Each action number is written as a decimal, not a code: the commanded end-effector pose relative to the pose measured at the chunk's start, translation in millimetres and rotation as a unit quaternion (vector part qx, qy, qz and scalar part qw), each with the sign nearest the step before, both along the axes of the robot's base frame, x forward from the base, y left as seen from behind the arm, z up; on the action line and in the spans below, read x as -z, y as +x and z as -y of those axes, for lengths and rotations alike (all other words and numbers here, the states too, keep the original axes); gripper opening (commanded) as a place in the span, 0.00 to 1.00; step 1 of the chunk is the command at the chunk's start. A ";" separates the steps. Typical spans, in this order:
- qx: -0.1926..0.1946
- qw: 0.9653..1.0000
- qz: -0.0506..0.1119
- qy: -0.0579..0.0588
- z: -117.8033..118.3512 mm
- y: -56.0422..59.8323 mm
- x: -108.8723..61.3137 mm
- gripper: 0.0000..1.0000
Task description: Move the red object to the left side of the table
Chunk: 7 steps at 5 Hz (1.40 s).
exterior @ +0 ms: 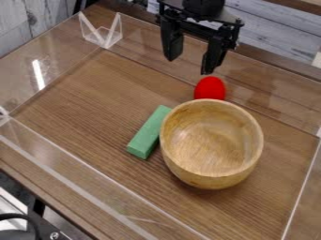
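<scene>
The red object (209, 88) is a small rounded red toy resting on the table (88, 89), just behind the rim of the wooden bowl, which hides its lower part. My gripper (192, 54) hangs above and slightly behind the red object, pointing straight down. Its two black fingers stand apart, open, with nothing between them. The right finger reaches down close to the top of the red object without visibly touching it.
A large wooden bowl (212, 143) sits at centre right. A green rectangular block (149, 131) lies against the bowl's left side. Low clear acrylic walls (99, 30) border the tabletop. Bare wood stretches across the left half.
</scene>
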State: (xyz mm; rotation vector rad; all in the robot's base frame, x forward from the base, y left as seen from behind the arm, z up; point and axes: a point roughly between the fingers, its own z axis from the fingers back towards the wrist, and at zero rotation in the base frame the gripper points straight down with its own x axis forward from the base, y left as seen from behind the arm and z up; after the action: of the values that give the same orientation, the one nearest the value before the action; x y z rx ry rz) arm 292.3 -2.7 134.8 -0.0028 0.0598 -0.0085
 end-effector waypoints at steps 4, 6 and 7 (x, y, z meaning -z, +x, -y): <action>-0.002 1.000 0.004 -0.012 15.8 32.5 48.6 1.00; -0.011 1.000 0.017 -0.014 10.9 35.1 37.9 0.00; -0.021 0.999 0.040 -0.017 6.3 34.9 14.8 0.00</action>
State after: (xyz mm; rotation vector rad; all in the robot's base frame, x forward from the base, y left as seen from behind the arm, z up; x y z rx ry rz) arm 321.0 -10.9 98.8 -0.0365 0.0484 0.0273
